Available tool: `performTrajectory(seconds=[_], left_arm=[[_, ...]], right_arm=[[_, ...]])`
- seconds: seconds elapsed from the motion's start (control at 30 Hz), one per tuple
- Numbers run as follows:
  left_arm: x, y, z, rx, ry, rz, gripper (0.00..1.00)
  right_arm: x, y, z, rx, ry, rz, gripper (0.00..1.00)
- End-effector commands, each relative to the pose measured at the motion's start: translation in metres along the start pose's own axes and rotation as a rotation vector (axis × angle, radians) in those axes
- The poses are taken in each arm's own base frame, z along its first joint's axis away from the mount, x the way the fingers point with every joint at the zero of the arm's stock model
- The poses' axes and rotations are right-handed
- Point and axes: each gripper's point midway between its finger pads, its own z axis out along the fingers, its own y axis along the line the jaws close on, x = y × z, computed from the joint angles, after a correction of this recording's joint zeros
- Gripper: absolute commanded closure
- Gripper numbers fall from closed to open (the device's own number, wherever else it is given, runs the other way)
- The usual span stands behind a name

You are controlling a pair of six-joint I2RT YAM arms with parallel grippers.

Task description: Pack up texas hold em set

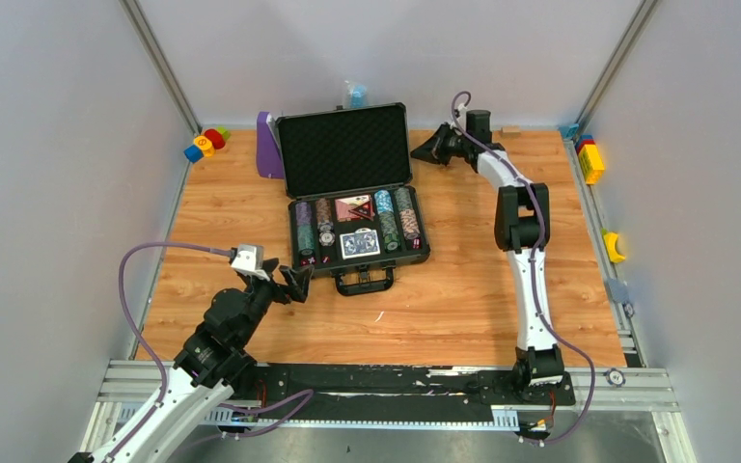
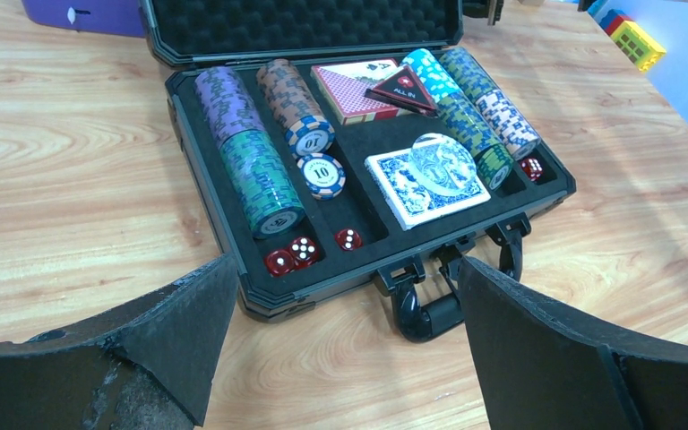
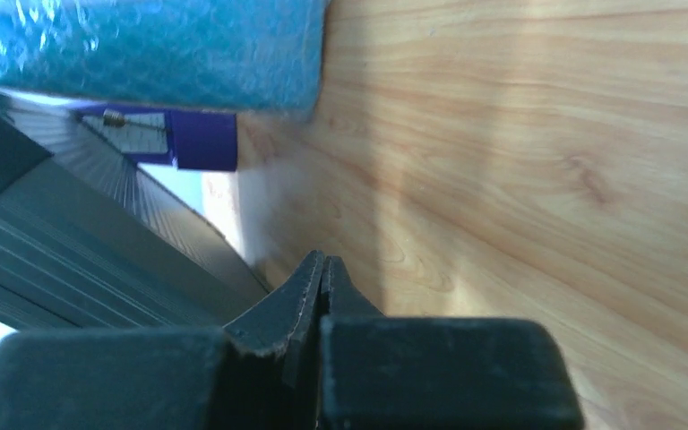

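Observation:
The dark grey briefcase (image 1: 353,193) lies open mid-table, its lid (image 1: 345,149) upright with black foam. In the left wrist view its tray (image 2: 206,193) holds rows of striped chips (image 2: 260,175), a red card deck (image 2: 349,90), a blue deck (image 2: 425,184) with a round button on it, a dark "ALL IN" triangle (image 2: 403,88) and red dice (image 2: 291,255). The handle (image 2: 434,309) faces me. My left gripper (image 1: 289,283) is open and empty, just in front of the case's near left corner. My right gripper (image 1: 427,150) is shut and empty, right of the lid, behind its edge (image 3: 72,242).
A purple stand (image 1: 268,147) leans left of the lid. Coloured toy blocks sit at the far left corner (image 1: 205,143) and along the right rail (image 1: 590,159). A yellow piece (image 1: 615,246) lies on the right rail. A blue-wrapped thing (image 3: 143,49) is behind the lid.

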Motion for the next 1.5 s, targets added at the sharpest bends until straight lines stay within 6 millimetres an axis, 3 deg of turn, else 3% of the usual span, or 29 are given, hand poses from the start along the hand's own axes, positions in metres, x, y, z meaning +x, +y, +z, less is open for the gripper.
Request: performTrajectory(seconds=[0.0,0.43,0.8,1.1,1.23,1.47], left_arm=[[-0.008,-0.003,0.001,0.02,-0.033,0.01,0.0],[-0.007,-0.008,0.001,0.045,-0.028,0.015,0.0],[-0.005,-0.017,0.001,0.098,-0.012,0.033,0.0],[-0.004,-0.022,0.003,0.115,0.019,0.04,0.0],[-0.011,-0.029,-0.002,0.14,0.023,0.009,0.0],[-0.051,-0.05,-0.017,0.21,-0.023,-0.062,0.0]], right_arm=[[0.008,0.057,-0.007,-0.242,0.096,-0.125,1.0],[0.076,0.108,-0.031,-0.516,0.355,-0.351,1.0],[0.097,0.146,-0.06,-0.565,0.342,-0.515,1.0],[0.101,0.172,-0.076,-0.584,0.321,-0.58,1.0],[0.106,0.177,-0.082,-0.568,0.314,-0.59,1.0],[0.123,0.169,-0.082,-0.392,0.258,-0.562,1.0]])
